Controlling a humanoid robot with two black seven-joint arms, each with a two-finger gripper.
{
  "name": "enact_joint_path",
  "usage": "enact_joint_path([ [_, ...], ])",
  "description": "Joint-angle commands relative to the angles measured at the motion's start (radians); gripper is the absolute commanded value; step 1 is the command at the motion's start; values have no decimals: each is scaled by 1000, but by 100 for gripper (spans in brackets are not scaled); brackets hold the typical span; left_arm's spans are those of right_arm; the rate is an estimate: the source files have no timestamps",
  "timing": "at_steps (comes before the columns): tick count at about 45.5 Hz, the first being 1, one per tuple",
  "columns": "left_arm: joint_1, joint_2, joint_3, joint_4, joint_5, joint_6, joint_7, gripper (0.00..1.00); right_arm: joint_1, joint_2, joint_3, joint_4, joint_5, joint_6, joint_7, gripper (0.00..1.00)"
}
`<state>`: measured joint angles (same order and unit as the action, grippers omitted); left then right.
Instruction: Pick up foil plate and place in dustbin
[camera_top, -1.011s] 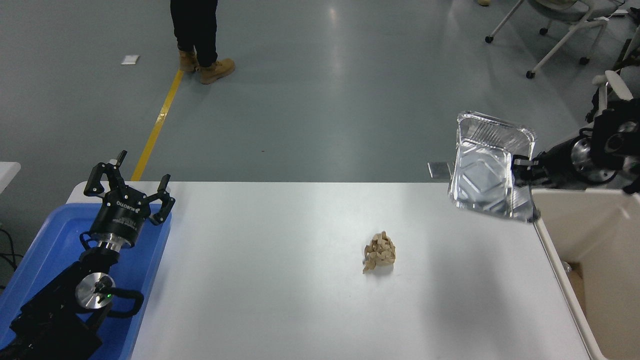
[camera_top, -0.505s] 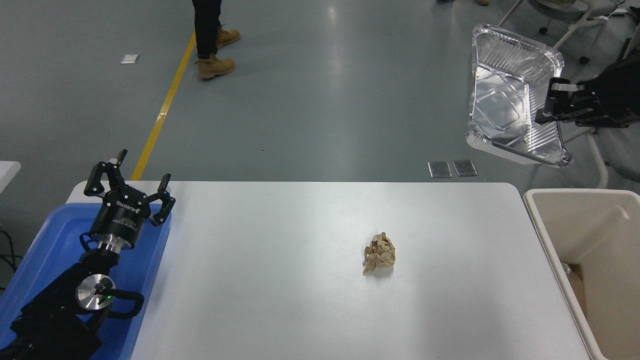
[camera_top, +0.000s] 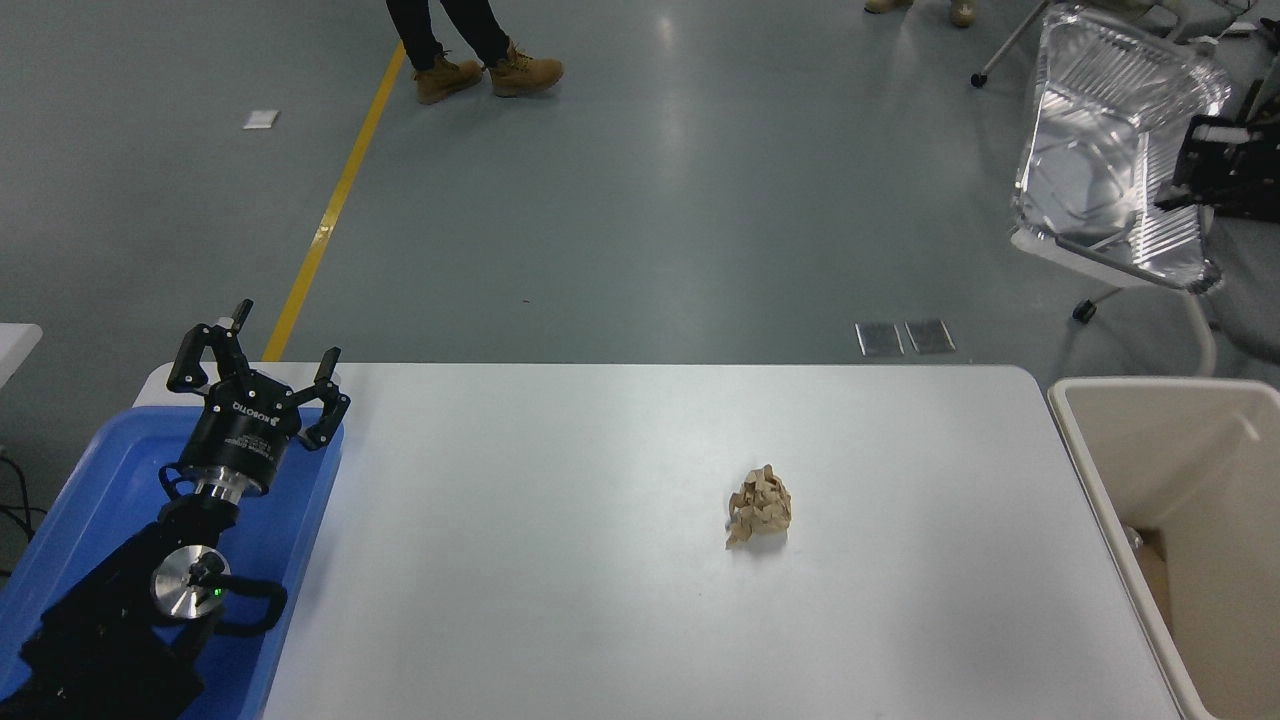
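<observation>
While clamped aloft, ribbed foil plate (camera_top: 1090, 170) gleams.

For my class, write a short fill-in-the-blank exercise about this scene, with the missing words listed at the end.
1. The right tool holds the foil plate high in the ____.
2. The dustbin stands at the table's ____ side.
3. The only loose thing on the table is a crumpled brown ____ wad.
4. The parked left tool sits over a ____ tray.

Missing words: air; right; paper; blue
</observation>
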<state>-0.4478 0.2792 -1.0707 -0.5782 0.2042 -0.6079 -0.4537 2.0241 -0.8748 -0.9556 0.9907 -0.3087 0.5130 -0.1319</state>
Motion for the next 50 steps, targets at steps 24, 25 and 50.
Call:
enact_joint_path([
  [24,0,0,0,0,0,-1,1,98,-755,95,167,-691,364,-246,-8,0],
  [25,0,2,0,0,0,0,0,98,-781,102,173,-707,381,-257,-8,0],
  [50,0,0,0,0,0,-1,0,98,-1317,290,498,-949,470,-421,-6,0],
])
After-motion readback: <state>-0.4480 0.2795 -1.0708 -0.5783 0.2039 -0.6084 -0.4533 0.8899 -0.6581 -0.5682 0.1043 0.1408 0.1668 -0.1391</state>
